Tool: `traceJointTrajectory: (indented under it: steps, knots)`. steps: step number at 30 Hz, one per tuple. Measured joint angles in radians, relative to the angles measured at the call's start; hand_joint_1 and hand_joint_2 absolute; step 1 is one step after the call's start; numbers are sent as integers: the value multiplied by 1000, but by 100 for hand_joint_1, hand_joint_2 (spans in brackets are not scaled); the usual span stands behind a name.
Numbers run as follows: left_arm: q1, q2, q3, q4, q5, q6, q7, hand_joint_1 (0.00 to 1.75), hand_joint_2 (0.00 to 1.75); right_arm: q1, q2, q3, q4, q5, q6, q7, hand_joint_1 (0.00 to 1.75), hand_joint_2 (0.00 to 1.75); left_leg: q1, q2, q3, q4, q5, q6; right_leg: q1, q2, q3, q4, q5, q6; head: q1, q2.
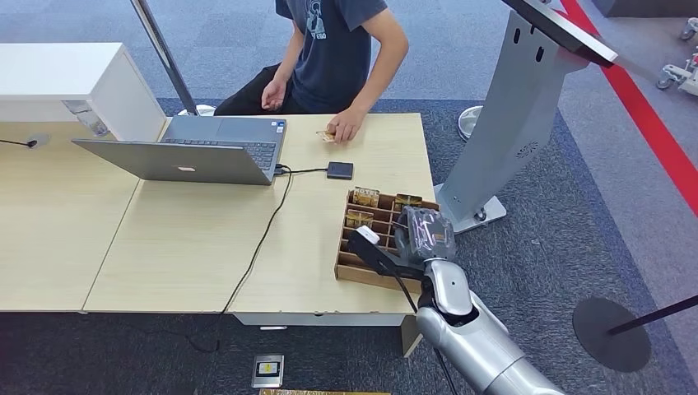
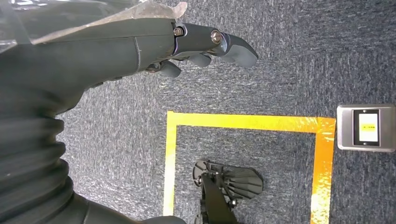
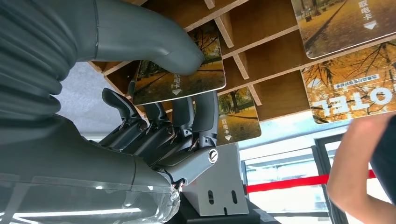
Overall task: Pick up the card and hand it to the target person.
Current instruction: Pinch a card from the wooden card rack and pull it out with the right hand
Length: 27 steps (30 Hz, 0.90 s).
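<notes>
Fingers (image 3: 205, 114) on card (image 3: 180, 79), wooden table (image 1: 189, 239)

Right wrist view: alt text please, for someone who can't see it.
The robot's right hand pinches a card printed with autumn trees between its thick thumb and darker fingers, just off a wooden divided box holding similar cards. A person's arm shows at the edge, with a red barrier tape behind.

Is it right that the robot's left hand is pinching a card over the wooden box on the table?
Not quite: it is the right hand, not the left. The right wrist view shows its thumb and fingers pinching a card at the wooden box. The left hand hangs over the carpet, holding nothing.
</notes>
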Motion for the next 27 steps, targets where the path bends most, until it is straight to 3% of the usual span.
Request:
traceJointTrajectory:
  steps: [6,17,27]
  knots:
    - [1,0,0,0,18,0,0,0,175,1,0,1,-17,-11,-4,-14,161,175,0,0,0,0,0,0,0,0,0,0,0,0,0,0]
    - [14,0,0,0,38,-2,-8,0,175,-41,-23,-9,-263,-70,-13,-33,161,175,0,0,0,0,0,0,0,0,0,0,0,0,0,0]
    - [5,0,0,0,16,-7,3,0,175,-72,-24,-11,-279,-72,-74,-101,161,175,0,0,-1,0,0,0,0,0,-1,0,0,0,0,0]
